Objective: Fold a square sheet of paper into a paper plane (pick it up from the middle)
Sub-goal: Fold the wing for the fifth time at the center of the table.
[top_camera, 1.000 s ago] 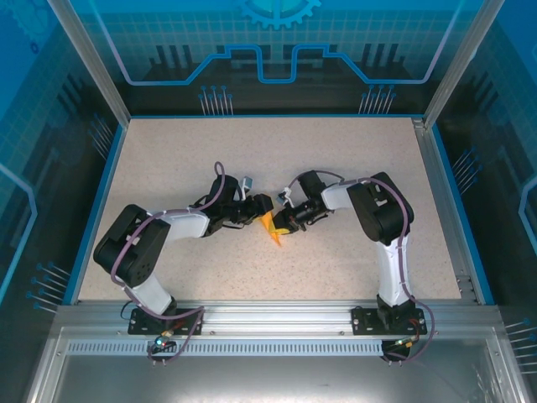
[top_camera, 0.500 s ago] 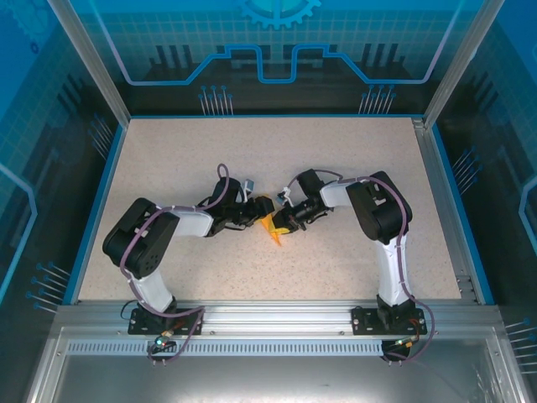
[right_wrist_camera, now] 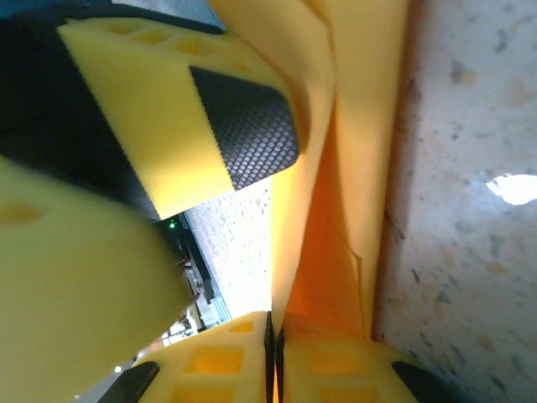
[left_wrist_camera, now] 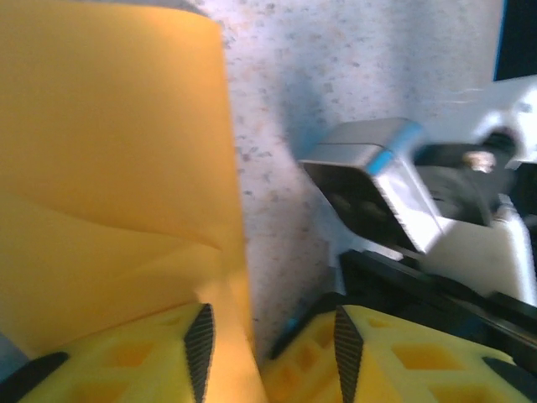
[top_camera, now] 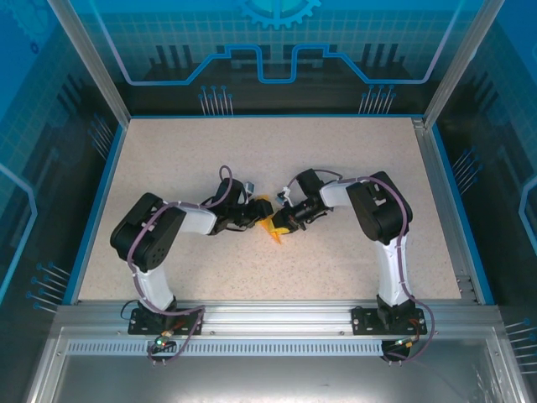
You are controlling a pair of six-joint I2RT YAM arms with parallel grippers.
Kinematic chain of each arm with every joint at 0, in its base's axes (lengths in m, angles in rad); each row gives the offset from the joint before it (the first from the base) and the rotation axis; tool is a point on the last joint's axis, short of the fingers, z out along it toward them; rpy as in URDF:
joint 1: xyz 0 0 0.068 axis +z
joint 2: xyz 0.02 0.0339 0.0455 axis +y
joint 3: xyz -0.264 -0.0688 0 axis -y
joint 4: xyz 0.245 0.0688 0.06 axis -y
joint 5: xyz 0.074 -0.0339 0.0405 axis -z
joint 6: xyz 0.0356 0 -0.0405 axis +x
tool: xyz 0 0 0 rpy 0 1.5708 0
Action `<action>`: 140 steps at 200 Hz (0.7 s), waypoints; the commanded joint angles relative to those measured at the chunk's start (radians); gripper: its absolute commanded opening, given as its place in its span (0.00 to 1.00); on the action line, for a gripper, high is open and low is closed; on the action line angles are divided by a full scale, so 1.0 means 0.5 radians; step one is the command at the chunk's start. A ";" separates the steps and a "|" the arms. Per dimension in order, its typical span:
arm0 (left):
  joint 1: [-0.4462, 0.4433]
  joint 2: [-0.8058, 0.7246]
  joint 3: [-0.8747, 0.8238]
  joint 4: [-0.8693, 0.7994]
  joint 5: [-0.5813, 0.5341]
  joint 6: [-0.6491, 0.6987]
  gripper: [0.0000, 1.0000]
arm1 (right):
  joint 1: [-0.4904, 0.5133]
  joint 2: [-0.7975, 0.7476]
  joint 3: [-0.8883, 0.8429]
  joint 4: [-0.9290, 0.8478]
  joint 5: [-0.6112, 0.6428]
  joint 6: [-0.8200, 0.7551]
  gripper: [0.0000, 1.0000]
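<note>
The square sheet of paper (top_camera: 272,227), orange-yellow, is folded into a small pointed piece at the table's middle, its tip toward the near edge. My right gripper (top_camera: 280,222) comes at it from the right. In the right wrist view that gripper (right_wrist_camera: 274,336) is shut on the paper's layers (right_wrist_camera: 357,159), which rise from between its pads. My left gripper (top_camera: 259,211) meets the paper from the left. In the left wrist view its jaws (left_wrist_camera: 273,353) stand apart, with the paper (left_wrist_camera: 109,168) running between them against the left pad (left_wrist_camera: 200,346). A gap shows by the other pad.
The speckled table (top_camera: 336,159) is bounded by a blue rim and clear walls (top_camera: 440,126). The right arm's wrist housing (left_wrist_camera: 373,189) sits close in front of my left fingers. The left gripper's finger (right_wrist_camera: 243,126) crowds the right wrist view.
The left arm's elbow has swung right and its jaws have narrowed around the paper. The right gripper and the paper have stayed in place.
</note>
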 commanded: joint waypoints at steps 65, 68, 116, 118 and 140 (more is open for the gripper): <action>-0.004 0.058 0.029 -0.202 -0.041 0.062 0.44 | 0.088 -0.190 -0.244 0.238 0.513 0.162 0.17; -0.003 0.058 0.034 -0.202 -0.034 0.065 0.44 | 0.093 -0.197 -0.250 0.238 0.528 0.159 0.17; -0.004 0.040 0.057 -0.218 0.023 0.092 0.45 | 0.145 -0.288 -0.275 0.179 0.753 0.109 0.12; -0.005 0.038 0.055 -0.213 0.028 0.091 0.45 | 0.147 -0.288 -0.276 0.182 0.752 0.113 0.12; -0.002 0.019 0.062 -0.193 0.064 0.105 0.46 | 0.146 -0.299 -0.322 0.272 0.727 0.168 0.09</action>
